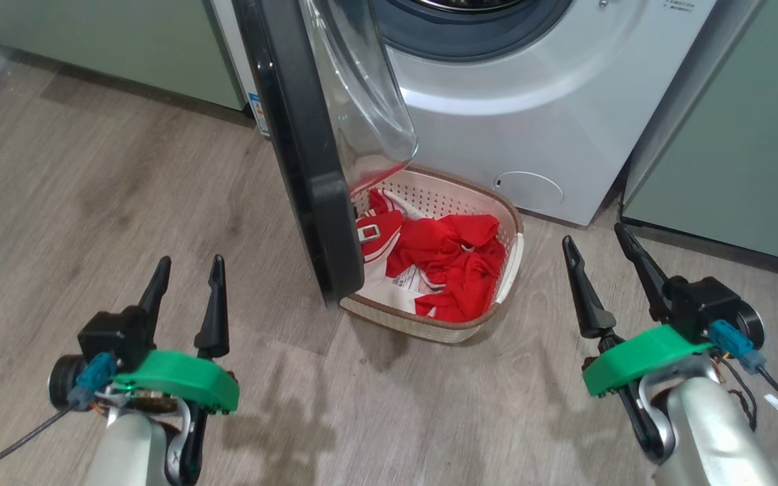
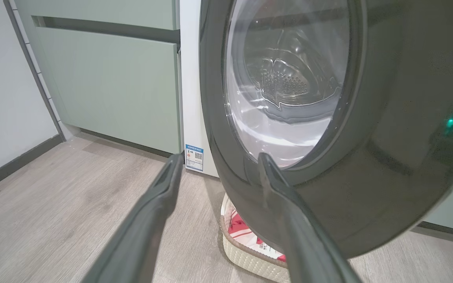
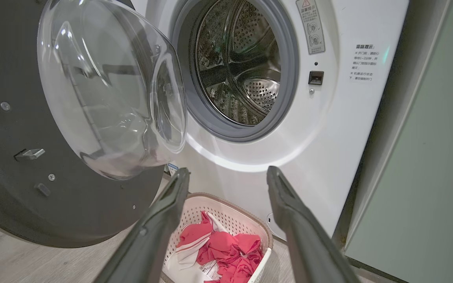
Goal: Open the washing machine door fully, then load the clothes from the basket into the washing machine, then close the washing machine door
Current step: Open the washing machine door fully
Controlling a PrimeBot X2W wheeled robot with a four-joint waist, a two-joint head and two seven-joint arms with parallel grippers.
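The basket of red clothes sits on the grey wood floor, close to the white washing machine. The washing machine door hangs open over the basket's left side. Pale green cabinets stand far left and right. The left gripper and right gripper are spread wide, empty.

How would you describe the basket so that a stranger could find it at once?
Find the big white washing machine between the pale green cabinets. On the floor in front of it, partly under its open black-rimmed door, stands the basket. Unlike anything nearby, it is cream plastic with perforated sides and a brown rim, and holds red clothes.
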